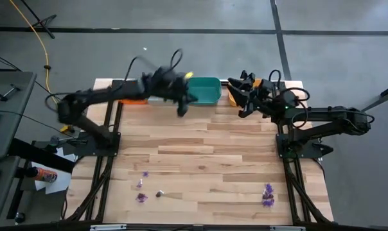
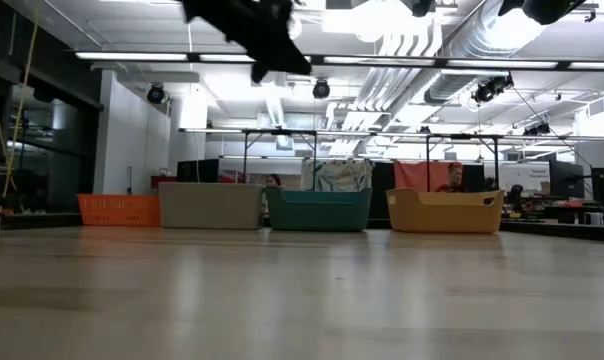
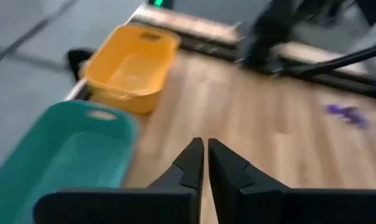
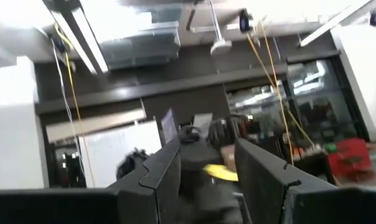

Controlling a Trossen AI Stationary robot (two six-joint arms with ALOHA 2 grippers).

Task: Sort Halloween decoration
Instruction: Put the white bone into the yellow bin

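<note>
Several purple trinkets (image 1: 142, 186) are seen left unsorted on the near part of the worktop (image 1: 207, 154), with a small scatter of them and one dark piece (image 1: 159, 193) lying toward the left side and a tighter purple clump (image 1: 268, 196) lying toward the right, well apart from the first group. Four trays are lined up along the far edge: an orange tray (image 2: 119, 209), a grey tray (image 2: 210, 205), a teal tray (image 1: 204, 90) and a yellow tray (image 3: 129, 67). The teal and yellow trays look empty, but what the orange and grey trays contain cannot be made out, so the amount already sorted cannot be judged; the pieces on the wood show that a fair share of the work is left. The left end effector (image 1: 181, 110) is held in the air just in front of the teal tray, its fingers pressed nearly together, and nothing is seen between them. The right end effector (image 1: 242, 96) is parked high near the yellow tray, its fingers (image 4: 166, 171) parted by a moderate gap and pointed out toward the room, with nothing gripped. Neither arm is placed near the remaining decorations, so a fresh reach to the near edge is judged to be needed for each further piece.
</note>
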